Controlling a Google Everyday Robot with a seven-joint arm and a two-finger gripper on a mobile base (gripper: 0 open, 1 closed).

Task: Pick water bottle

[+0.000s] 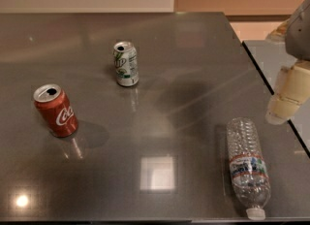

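The water bottle [248,166], clear ribbed plastic with a white cap and a red, white and blue label band, lies on its side on the dark grey table [164,122] at the front right. Its cap points toward the front edge. My gripper [280,115], cream-coloured under a grey arm, hangs at the right edge of the view. It is above the table's right edge, up and to the right of the bottle's base, and apart from the bottle. It holds nothing that I can see.
A red cola can [55,110] stands upright at the left. A white-and-green soda can [126,64] stands upright further back near the middle. The table's right edge [271,88] runs diagonally beside a second grey surface.
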